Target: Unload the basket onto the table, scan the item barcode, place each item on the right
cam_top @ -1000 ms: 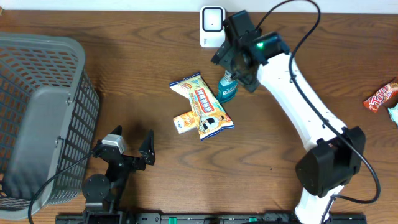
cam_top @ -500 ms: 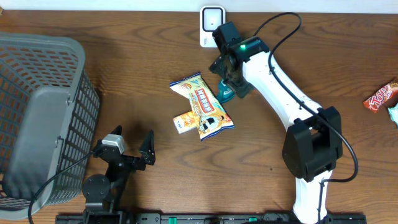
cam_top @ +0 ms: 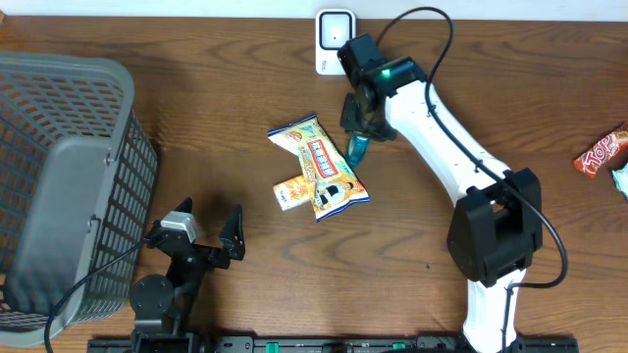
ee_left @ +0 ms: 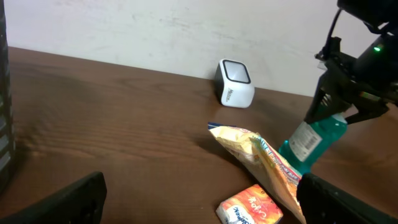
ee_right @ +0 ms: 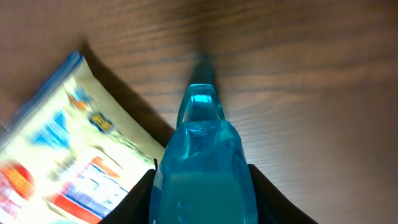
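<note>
While the left gripper [cam_top: 211, 214] is sitting wide open at the lower left of the overhead frame, well apart from everything, the right gripper [cam_top: 358, 126] is doing the work just below the top centre. It is holding the bottle [cam_top: 354, 149], which is tilted over in its fingers, just right of the bag [cam_top: 319, 167] and a little below the scanner [cam_top: 335, 37].

In the right wrist view the fingers [ee_right: 142, 194] are pressing in on both sides of the teal body. The claw is therefore narrow and seems to be gripping the bottle, though the contact is sitting at the very bottom edge of that frame, so I cannot be sure the hold is firm.

As I judge it, the grasp step is in hand: the bottle is not yet looking lifted, and nothing is facing the scanner.

Next, the bottle is going to need lifting straight up, clear of the bag crowding its base. In the left wrist view its white label [ee_left: 303, 142] is pointing toward the lower edge, away from the scanner, so the wrist is probably going to have to turn it toward the scanner's window.
</note>
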Tool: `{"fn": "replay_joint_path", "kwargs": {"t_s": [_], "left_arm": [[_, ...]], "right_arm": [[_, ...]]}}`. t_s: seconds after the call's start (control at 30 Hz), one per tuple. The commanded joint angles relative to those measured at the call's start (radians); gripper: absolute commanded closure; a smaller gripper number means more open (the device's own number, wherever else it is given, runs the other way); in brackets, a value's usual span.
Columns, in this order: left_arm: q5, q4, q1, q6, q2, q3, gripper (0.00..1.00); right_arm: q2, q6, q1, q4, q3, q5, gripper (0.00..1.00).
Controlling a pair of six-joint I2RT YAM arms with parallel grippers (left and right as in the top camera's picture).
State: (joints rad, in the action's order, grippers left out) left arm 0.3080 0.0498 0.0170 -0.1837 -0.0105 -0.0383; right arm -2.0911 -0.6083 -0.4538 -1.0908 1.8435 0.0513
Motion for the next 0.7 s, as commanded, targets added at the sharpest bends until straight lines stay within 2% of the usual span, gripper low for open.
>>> {"fn": "replay_joint_path", "kwargs": {"t_s": [0.0,0.13,0.27,0.37,0.5,0.6,0.67], "left_arm": [[0.004,0.031,0.004,-0.002,0.005,0.018,0.02],[0.004,0.031,0.004,-0.002,0.005,0.018,0.02],[0.004,0.031,0.004,-0.002,0.005,0.018,0.02],[0.004,0.031,0.004,-0.002,0.005,0.018,0.02],[0.004,0.031,0.004,-0.002,0.005,0.018,0.02],[0.005,0.031,0.004,-0.002,0.005,0.018,0.02],[0.004,0.031,0.004,-0.002,0.005,0.018,0.02]], "right_arm": [[0.091,0.470,0.046,-0.020,-0.005,-0.025,0.68],[0.139,0.802,0.082,-0.075,-0.005,-0.134,0.63],[0.142,0.971,0.087,-0.136,-0.005,-0.159,0.63],[0.142,1.043,0.086,-0.166,-0.005,-0.159,0.56],[0.142,1.051,0.086,-0.158,-0.006,-0.166,0.52],[0.142,1.051,0.086,-0.154,-0.006,-0.166,0.32],[0.142,1.041,0.087,-0.151,-0.006,-0.166,0.30]]}}
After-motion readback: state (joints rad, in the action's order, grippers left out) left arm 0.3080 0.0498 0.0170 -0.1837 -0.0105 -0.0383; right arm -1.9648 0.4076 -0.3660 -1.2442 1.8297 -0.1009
